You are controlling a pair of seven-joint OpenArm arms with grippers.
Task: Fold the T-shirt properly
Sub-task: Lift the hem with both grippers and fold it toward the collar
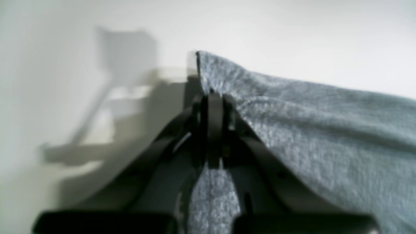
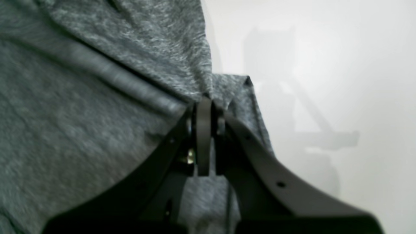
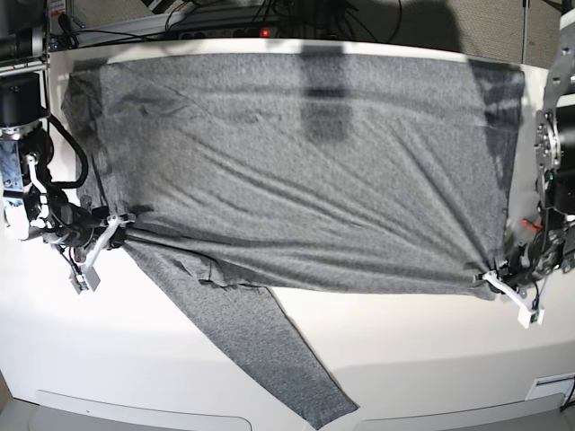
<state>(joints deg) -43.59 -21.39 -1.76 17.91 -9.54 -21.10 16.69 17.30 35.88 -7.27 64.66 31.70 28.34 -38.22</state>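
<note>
The heather-grey T-shirt lies spread wide across the white table, one long sleeve trailing toward the front edge. In the base view my left gripper is at the right, shut on the shirt's lower right corner. The left wrist view shows its jaws closed on a raised fold of the T-shirt, pinched at the left gripper. My right gripper pinches the shirt's left edge; in the right wrist view the T-shirt bunches at the shut right gripper.
Cables and a power strip run along the table's far edge. Bare white tabletop lies in front of the shirt on both sides of the sleeve. The arm bases stand at the left and right edges.
</note>
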